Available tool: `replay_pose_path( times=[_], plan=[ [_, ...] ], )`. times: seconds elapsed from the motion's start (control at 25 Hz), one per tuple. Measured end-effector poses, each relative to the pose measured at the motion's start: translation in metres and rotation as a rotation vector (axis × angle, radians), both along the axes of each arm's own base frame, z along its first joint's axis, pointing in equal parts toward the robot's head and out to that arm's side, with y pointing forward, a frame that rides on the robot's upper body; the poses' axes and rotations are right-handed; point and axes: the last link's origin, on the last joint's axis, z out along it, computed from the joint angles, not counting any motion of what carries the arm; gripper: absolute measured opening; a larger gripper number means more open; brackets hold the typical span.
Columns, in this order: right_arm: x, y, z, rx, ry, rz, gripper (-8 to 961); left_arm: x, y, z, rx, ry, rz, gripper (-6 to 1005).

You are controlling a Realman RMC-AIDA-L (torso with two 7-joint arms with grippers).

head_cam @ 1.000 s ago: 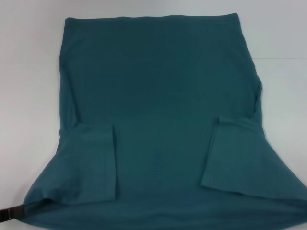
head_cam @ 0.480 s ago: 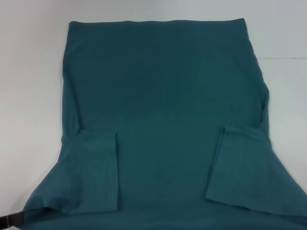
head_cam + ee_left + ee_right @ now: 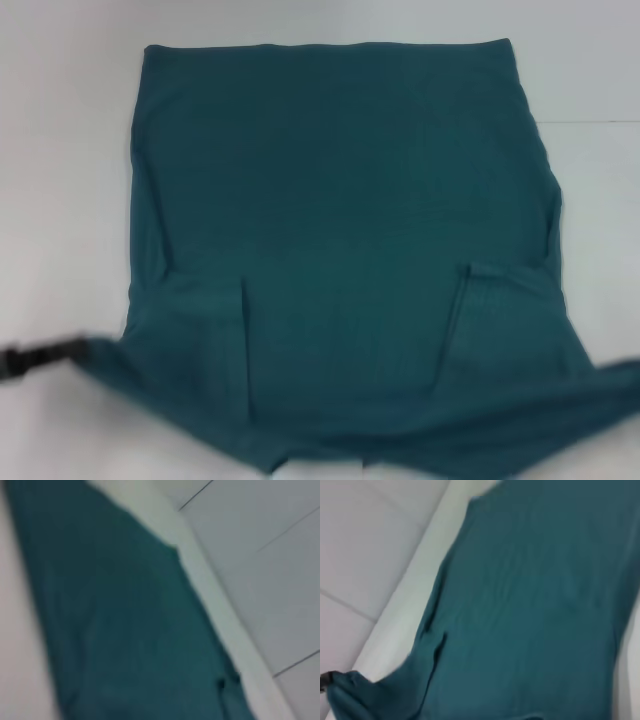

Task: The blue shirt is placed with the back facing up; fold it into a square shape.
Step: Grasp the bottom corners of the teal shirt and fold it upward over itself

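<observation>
The blue shirt (image 3: 340,200) lies plain side up on the white table, both sleeves folded inward. Its near corners are pulled outward and lifted, and the near hem is drawn up. My left gripper (image 3: 20,360) is at the far left, shut on the shirt's near left corner. It also shows as a dark bit in the right wrist view (image 3: 324,679). My right gripper is outside the head view. It is at the shirt's other near corner. The shirt fills both wrist views (image 3: 125,630) (image 3: 535,605).
The white table (image 3: 60,150) shows around the shirt on the left, right and far sides. Its edge and the grey tiled floor (image 3: 270,555) (image 3: 365,540) show in the wrist views.
The shirt's near corners have gone up and toward the far side, and the near hem has lifted off the table. My left gripper has risen from the bottom left corner of the head view.
</observation>
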Motion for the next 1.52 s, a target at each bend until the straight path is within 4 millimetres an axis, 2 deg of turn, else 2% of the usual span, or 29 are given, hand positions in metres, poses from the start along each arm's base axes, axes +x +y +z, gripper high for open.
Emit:
replay_pose_path(
  times=[0.24,0.6,0.64,0.92,1.08,1.52],
  plan=[
    [-0.013,0.042,0.012,0.106,-0.037,0.035,77,0.031,0.061,0.002,0.091,-0.046,-0.085,120],
    [-0.031,0.108,0.013,0.269,-0.145,0.041,85,0.068,0.142,-0.02,0.222,-0.026,-0.071,124],
    [-0.033,0.116,0.011,0.284,-0.166,0.042,86,0.068,0.142,-0.02,0.222,-0.026,-0.071,125],
    [-0.054,0.162,-0.009,0.345,-0.292,0.067,92,0.083,0.18,-0.044,0.334,0.039,-0.036,128],
    [-0.066,0.184,-0.017,0.377,-0.378,0.083,96,0.089,0.194,-0.048,0.398,0.087,-0.019,130],
    [-0.103,0.23,-0.018,0.464,-0.54,0.133,105,0.096,0.21,-0.046,0.482,0.115,0.015,136]
  ],
)
